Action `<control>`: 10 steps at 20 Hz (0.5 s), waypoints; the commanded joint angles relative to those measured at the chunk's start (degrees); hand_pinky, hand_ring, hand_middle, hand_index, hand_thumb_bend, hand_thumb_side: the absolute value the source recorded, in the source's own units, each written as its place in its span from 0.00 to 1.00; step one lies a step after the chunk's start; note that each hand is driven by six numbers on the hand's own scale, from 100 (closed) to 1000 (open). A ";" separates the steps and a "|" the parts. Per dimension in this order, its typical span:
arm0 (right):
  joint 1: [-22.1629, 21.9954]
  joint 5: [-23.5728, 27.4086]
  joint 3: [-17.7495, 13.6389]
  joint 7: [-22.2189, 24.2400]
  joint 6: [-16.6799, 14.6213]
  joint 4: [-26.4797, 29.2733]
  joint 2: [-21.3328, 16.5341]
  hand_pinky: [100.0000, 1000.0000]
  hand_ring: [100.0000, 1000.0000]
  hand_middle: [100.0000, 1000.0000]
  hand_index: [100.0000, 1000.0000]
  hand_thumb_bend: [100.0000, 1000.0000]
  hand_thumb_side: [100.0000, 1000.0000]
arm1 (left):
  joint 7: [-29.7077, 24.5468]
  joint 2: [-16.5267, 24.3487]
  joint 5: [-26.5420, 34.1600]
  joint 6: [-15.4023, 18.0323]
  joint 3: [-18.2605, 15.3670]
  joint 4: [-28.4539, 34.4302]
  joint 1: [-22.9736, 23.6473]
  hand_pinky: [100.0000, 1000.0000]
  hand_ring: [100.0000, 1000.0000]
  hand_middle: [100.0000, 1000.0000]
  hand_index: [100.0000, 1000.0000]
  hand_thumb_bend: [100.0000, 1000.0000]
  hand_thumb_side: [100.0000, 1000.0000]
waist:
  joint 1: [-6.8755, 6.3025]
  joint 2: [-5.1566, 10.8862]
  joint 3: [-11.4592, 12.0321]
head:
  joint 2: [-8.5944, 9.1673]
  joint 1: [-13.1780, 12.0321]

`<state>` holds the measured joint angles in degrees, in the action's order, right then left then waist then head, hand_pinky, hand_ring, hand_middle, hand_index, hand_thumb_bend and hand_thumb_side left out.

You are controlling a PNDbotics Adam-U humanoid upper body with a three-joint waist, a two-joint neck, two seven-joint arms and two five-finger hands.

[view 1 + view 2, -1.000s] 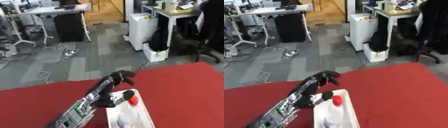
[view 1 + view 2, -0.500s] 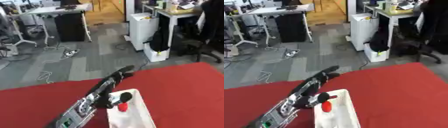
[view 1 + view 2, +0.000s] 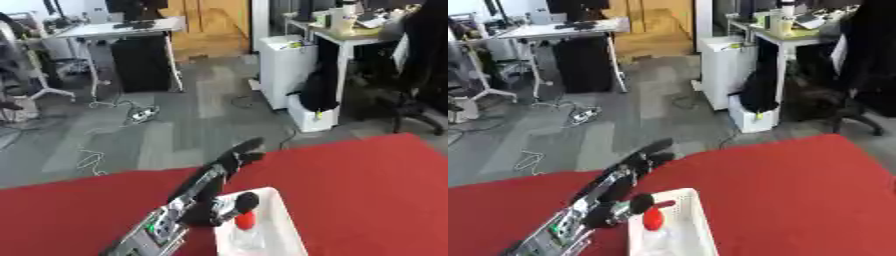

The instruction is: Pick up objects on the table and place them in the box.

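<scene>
A white box [image 3: 282,218] sits on the red table [image 3: 367,190] near the bottom centre. Inside it lies a clear item with a red part [image 3: 246,220], seen also in the right eye view as the red part [image 3: 653,219]. My left hand [image 3: 216,176] reaches in from the lower left, just beyond and left of the box. Its fingers [image 3: 242,151] point straight toward the far table edge, and its thumb [image 3: 245,200] sticks out over the box's far-left corner. The hand is open and holds nothing. My right hand shows in neither view.
The table's far edge [image 3: 332,146] runs slanting across the middle of the view, with grey office floor beyond it. Desks, a white cabinet [image 3: 289,65] and a dark chair stand well beyond. Bare red tabletop stretches to the right of the box.
My left hand's fingers have gone from curled to straight. The item with the red part has stayed in the white box.
</scene>
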<state>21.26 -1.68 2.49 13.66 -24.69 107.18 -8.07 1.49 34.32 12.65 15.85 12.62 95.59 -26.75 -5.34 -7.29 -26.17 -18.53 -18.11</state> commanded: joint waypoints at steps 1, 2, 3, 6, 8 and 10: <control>-0.02 -0.07 -0.42 0.11 0.06 0.33 -0.95 0.86 0.84 0.84 0.82 0.00 0.95 | 1.66 2.38 1.68 -0.32 -1.12 2.98 0.10 1.00 0.97 1.00 1.00 0.26 0.81 | 0.48 1.46 0.94 | -0.09 0.95; -0.24 -0.19 -0.43 0.13 0.08 0.16 -1.01 0.86 0.84 0.84 0.82 0.00 0.95 | 1.97 2.59 2.18 -0.37 -1.16 3.85 0.57 1.00 0.97 1.00 1.00 0.25 0.82 | 0.53 1.77 1.67 | -0.26 1.20; -0.44 -0.34 -0.45 0.16 0.09 -0.06 -1.03 0.86 0.84 0.84 0.82 0.00 0.95 | 2.20 2.79 2.65 -0.40 -1.23 4.68 1.12 1.00 0.98 1.00 1.00 0.22 0.84 | 0.64 2.12 2.44 | -0.35 1.45; -0.99 -0.97 -0.71 0.06 0.19 -1.03 -0.86 0.86 0.84 0.84 0.82 0.00 0.95 | 2.63 3.08 4.01 -0.47 -1.72 7.17 3.46 1.00 1.00 1.00 1.00 0.17 0.89 | 1.21 3.00 4.63 | -0.34 2.10; -1.25 -1.53 -0.88 -0.01 0.35 -1.99 -0.49 0.86 0.84 0.84 0.83 0.00 0.95 | 2.75 2.89 4.56 -0.36 -2.20 9.12 5.68 1.00 1.00 1.00 1.00 0.13 0.92 | 1.65 3.51 6.20 | -0.19 2.57; -1.43 -1.85 -0.98 0.00 0.89 -3.35 0.03 0.86 0.84 0.84 0.83 0.00 0.96 | 2.71 2.42 4.43 -0.07 -2.80 11.14 8.24 1.00 1.00 1.00 1.00 0.13 0.92 | 2.09 3.96 7.78 | 0.21 3.16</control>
<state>19.57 -3.13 1.82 13.66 -24.17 103.85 -7.97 4.02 35.77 16.65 15.61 10.98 104.60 -18.25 -3.41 -4.12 -18.13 -18.96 -15.95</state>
